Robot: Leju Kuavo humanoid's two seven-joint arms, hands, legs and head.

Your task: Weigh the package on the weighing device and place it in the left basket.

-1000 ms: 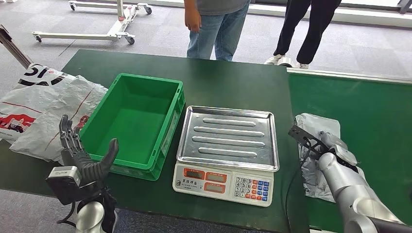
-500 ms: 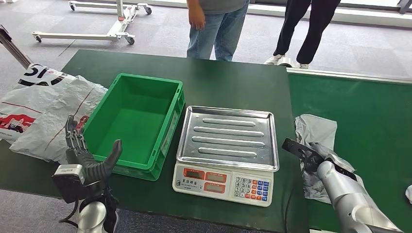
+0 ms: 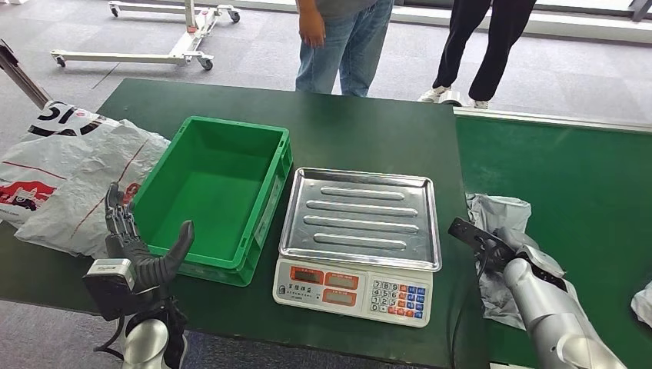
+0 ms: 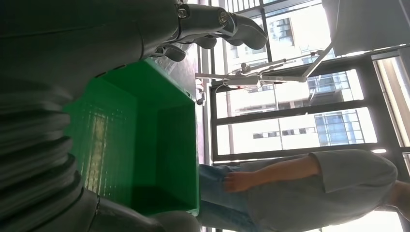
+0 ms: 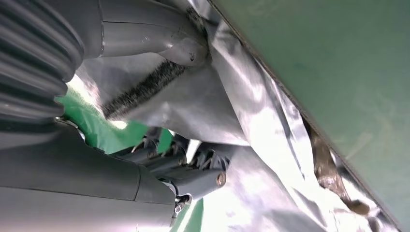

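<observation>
Right now the grey package [image 3: 500,223] is lying on the green table [image 3: 369,131] at the right side of the weighing device [image 3: 360,231], just beside its steel tray and not yet on it. The right hand [image 3: 513,247] is sitting on the package's near part, and the right wrist view is showing its thumb and dark fingers [image 5: 193,166] pressing into the crumpled grey plastic with a fold caught between them, so it is gripping the package [image 5: 251,125], though how firmly is hard to judge. From that hand the tray is lying to its left and slightly forward, so the coming move is looking like a short lift and a sideways carry over the tray's right rim. The package's long axis is running roughly away from the robot, about parallel to that rim. The left hand [image 3: 134,246] is hovering with fingers spread and holding nothing, just in front of the near left corner of the green basket [image 3: 211,188], which is standing immediately left of the scale. Being well apart from the package, that hand is the poorer candidate for the lift, but the nearer one to the basket.
</observation>
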